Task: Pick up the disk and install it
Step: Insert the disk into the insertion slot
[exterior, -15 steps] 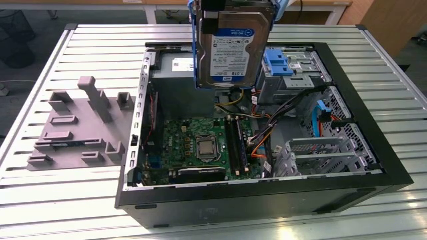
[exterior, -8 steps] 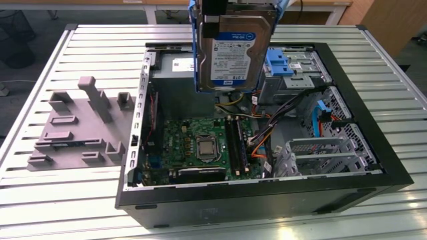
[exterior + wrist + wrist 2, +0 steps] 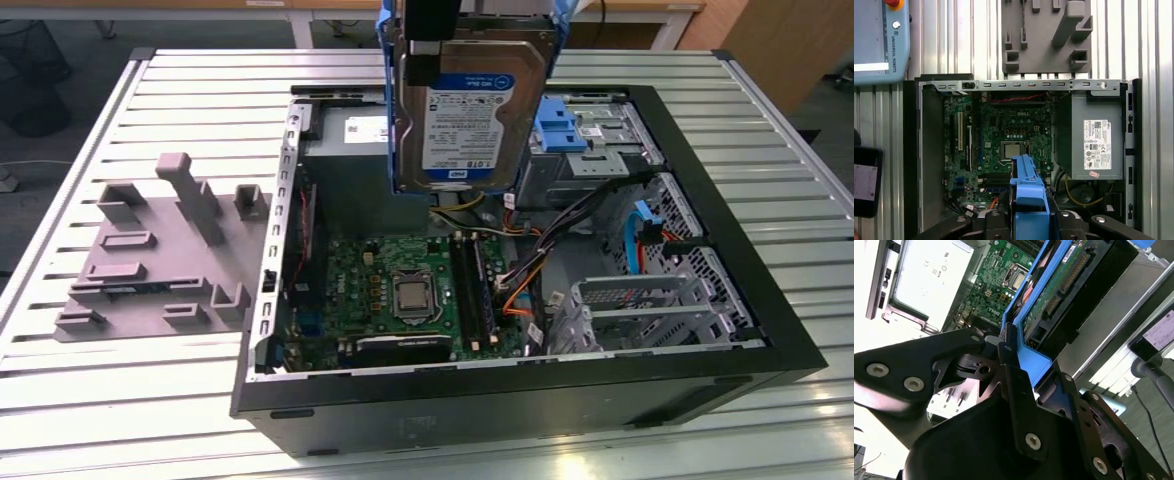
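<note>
firmness seems key: the gripper [image 3: 999, 342] is clamped on the blue frame of the disk [image 3: 470, 105], holding it upright above the open case [image 3: 534, 390] and its cables [image 3: 587, 215].

Gripper [image 3: 997, 342] was matte black: flat linkage plates [image 3: 899, 357], bulky rounded body, silver screws [image 3: 914, 384] at pivots on either side.

There is one disk [image 3: 467, 110] and one pincer [image 3: 1029, 217]. One open computer case [image 3: 534, 385] sits on one slatted surface [image 3: 747, 100]. Inside the case are one green circuit board [image 3: 387, 270], one processor socket [image 3: 414, 297] and one grey power box [image 3: 1094, 135]. One grey plate of blocks [image 3: 147, 250] lies at the exterior view's left of the case. One control tablet [image 3: 879, 40] is also there.
</note>
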Robot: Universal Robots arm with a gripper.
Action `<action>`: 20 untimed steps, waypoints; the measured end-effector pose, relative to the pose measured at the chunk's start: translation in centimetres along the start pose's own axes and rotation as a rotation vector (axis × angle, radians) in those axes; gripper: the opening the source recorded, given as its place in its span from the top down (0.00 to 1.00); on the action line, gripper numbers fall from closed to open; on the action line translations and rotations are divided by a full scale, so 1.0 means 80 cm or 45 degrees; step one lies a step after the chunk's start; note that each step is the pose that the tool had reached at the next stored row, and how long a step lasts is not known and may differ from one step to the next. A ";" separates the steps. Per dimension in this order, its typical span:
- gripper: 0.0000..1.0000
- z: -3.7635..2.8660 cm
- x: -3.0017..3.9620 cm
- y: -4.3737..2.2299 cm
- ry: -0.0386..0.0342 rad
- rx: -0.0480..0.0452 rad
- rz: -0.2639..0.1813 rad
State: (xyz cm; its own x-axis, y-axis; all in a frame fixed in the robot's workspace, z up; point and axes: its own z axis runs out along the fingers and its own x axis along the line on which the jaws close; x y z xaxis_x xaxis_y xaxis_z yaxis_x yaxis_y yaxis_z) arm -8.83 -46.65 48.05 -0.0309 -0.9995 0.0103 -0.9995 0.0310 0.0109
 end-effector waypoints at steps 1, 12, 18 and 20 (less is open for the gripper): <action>0.64 0.0000 0.0001 0.0000 0.0000 0.000 0.000; 0.64 0.0000 0.0034 -0.0001 0.0001 0.000 0.000; 0.64 0.0000 0.0047 -0.0002 0.0001 0.000 0.000; 0.64 0.0000 0.0051 -0.0002 0.0001 0.000 0.000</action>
State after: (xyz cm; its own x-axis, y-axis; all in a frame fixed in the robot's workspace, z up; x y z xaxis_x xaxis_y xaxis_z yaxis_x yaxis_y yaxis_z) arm -8.82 -47.06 48.05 -0.0308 -0.9995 0.0104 -0.9995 0.0310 0.0109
